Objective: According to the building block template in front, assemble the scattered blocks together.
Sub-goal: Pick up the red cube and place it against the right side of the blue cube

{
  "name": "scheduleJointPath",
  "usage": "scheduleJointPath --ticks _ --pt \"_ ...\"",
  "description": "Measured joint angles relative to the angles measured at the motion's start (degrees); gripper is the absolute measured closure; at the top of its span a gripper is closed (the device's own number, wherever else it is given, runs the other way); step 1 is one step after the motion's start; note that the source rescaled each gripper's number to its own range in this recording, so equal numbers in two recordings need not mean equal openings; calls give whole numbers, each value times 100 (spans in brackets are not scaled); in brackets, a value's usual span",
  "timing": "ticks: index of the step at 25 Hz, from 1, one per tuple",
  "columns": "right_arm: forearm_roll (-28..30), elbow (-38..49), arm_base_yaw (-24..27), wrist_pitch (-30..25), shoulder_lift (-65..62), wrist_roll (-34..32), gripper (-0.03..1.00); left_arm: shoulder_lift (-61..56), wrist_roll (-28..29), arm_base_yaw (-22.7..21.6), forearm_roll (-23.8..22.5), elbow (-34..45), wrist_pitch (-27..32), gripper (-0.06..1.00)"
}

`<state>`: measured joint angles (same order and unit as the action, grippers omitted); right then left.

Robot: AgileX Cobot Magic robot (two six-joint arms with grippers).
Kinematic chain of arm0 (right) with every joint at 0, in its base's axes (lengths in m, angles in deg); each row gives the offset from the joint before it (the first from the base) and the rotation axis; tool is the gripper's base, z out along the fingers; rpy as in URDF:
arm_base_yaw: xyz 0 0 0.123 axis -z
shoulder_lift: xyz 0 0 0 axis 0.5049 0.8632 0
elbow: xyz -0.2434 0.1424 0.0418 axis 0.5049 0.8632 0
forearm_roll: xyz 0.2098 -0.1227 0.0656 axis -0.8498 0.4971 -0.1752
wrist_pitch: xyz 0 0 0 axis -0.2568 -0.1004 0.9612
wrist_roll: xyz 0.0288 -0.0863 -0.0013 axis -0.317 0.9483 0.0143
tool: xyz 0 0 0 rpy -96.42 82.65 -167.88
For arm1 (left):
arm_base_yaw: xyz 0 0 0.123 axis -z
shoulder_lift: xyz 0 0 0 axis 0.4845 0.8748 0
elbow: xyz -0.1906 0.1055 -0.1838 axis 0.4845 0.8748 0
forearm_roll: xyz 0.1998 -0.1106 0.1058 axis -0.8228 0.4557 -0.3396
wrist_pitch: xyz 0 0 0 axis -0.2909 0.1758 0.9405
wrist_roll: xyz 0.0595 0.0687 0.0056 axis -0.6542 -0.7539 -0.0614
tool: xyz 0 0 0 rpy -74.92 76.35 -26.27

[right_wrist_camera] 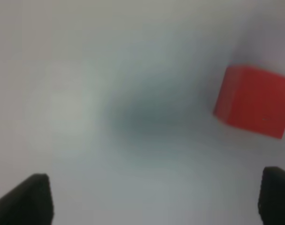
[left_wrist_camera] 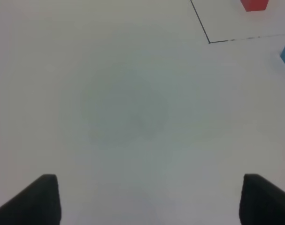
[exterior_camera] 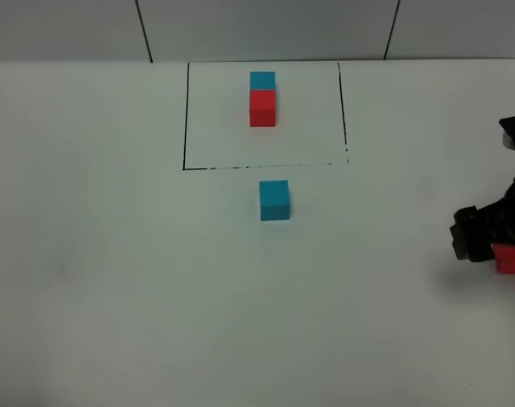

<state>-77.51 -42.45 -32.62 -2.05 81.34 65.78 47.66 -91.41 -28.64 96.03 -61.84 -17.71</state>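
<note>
Sitting in the upper middle of the high view, the building block template [exterior_camera: 262,100] is a cyan cube [exterior_camera: 262,80] touching a red cube [exterior_camera: 262,109]. The cyan one is farther up the frame and the red one directly below it, so the pair forms one straight column. A thin black frame [exterior_camera: 186,119] drawn on the white table [exterior_camera: 113,280] boxes them in (its lower line looks faint and broken toward the right corner). Neither cube touches the line.

Just below that lower line, outside the frame and near the centre of the picture, the loose cyan block [exterior_camera: 274,200] stands alone, flat on the table. The loose red block [exterior_camera: 513,259] lies well apart from it at the right edge, a little below mid-height. Only part of it shows there, since the picture's edge cuts it. The black right gripper [exterior_camera: 482,239] sits just up and left of it.

In the right wrist camera the red block is blurred and partly cut off by the right edge. It rests on the table ahead of the two dark fingertips and off toward one of them, not between them. The jaws stand wide apart with nothing gripped.

The left gripper [left_wrist_camera: 154,199] does not appear in the high view. Its own camera shows both fingertips spread wide over bare table, holding nothing. Far ahead of them are a corner of the black frame, part of the red cube and an edge of the loose cyan block. Along the top of the high view runs a pale wall [exterior_camera: 265,25] with two dark seams.
</note>
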Motion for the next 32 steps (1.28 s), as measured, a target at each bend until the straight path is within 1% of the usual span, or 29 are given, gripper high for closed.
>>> scheduleJointPath --ticks 3,6,10,16,21,26,32 --pt "0 -169 355 73 388 43 21 0 0 0 0 0 0 26" --pt "0 -190 681 128 585 223 21 0 0 0 0 0 0 26" --pt "-34 -206 1008 250 718 363 21 0 0 0 0 0 0 26" --pt "-349 -206 1083 335 881 615 21 0 0 0 0 0 0 26" --pt "-394 -206 1135 482 1168 641 21 0 5 0 4 0 0 26" --pt "-394 -206 1348 571 1470 662 21 0 5 0 4 0 0 26" --pt "-389 -206 1369 841 1756 737 21 0 5 0 4 0 0 26"
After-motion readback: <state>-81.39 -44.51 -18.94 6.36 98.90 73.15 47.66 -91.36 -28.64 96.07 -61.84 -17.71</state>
